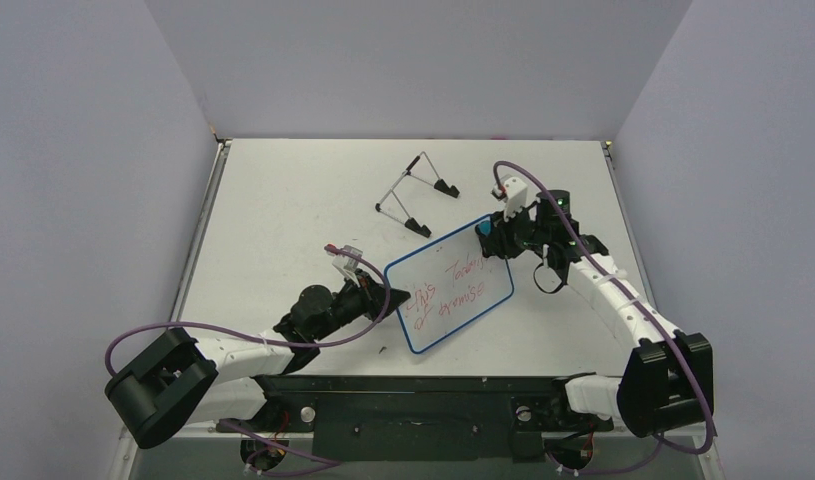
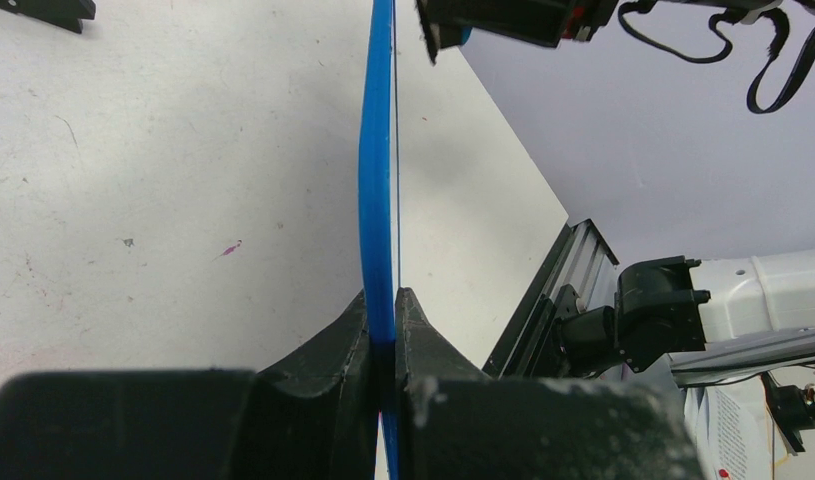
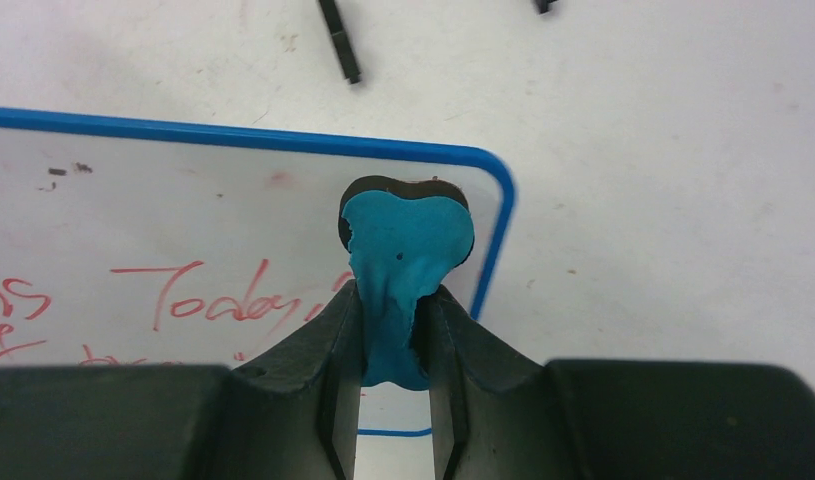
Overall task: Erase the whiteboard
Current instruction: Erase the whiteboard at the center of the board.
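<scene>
Two left fingers point(image 2: 328, 345) tight on whiteboard point(image 1: 449, 292) edge, eraser point(image 3: 408, 250) between right fingers point(image 3: 318, 365).

White whiteboard point(image 1: 448, 295) with a bright blue frame, red handwriting scrawled across it. Teal eraser point(image 3: 408, 240) on a black backing at its far right corner, in the matte black jaws of the right gripper point(image 3: 395, 295). Same black on the left gripper point(image 2: 383, 300) at its near left edge. Off-white surface point(image 1: 283, 220) underneath, lightly speckled with dark scuffs plus one tiny magenta fleck. Black-footed silvery wire stand point(image 1: 415, 195) just beyond. Purple cables point(image 1: 173, 324) on white-and-black arms.
</scene>
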`<move>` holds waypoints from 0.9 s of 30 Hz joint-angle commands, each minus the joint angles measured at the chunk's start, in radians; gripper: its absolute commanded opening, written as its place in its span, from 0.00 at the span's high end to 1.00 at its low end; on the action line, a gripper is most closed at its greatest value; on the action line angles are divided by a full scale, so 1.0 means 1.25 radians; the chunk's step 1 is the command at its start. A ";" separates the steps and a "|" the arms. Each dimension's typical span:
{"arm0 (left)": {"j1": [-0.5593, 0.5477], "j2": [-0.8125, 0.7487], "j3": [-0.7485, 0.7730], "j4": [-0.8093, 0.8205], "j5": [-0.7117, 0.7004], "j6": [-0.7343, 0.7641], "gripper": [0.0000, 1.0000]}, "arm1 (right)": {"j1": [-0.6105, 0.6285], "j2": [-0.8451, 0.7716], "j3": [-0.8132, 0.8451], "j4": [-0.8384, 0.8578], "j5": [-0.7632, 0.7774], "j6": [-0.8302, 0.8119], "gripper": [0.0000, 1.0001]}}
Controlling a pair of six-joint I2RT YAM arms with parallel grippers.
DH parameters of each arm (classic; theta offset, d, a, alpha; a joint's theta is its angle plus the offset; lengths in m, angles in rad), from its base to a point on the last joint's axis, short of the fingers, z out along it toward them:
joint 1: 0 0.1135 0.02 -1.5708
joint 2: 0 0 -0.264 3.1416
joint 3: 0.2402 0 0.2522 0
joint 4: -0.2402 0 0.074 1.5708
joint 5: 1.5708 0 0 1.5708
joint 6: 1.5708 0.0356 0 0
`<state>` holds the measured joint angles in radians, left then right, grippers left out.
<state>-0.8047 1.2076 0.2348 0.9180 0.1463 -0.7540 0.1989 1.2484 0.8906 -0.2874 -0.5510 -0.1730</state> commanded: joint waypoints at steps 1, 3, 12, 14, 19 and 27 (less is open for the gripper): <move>-0.005 -0.023 0.012 0.102 0.023 0.003 1.00 | -0.035 -0.049 0.008 0.056 0.033 0.033 1.00; -0.005 -0.017 0.010 0.117 0.025 -0.005 1.00 | -0.035 -0.033 0.013 0.063 0.080 0.052 1.00; -0.006 -0.026 0.001 0.115 0.018 -0.006 1.00 | 0.062 0.024 0.012 0.038 -0.063 0.003 1.00; -0.005 -0.022 0.001 0.117 0.018 -0.005 1.00 | 0.087 0.012 0.010 0.034 -0.123 -0.015 1.00; -0.005 -0.016 0.002 0.119 0.019 -0.004 1.00 | 0.052 0.011 0.005 0.061 -0.053 0.010 1.00; -0.005 -0.013 -0.001 0.132 0.027 -0.004 1.00 | -0.025 0.094 0.010 0.077 0.085 0.078 1.00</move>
<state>-0.8055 1.2076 0.2222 0.9333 0.1535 -0.7696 0.1764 1.3411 0.8921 -0.2348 -0.5121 -0.1108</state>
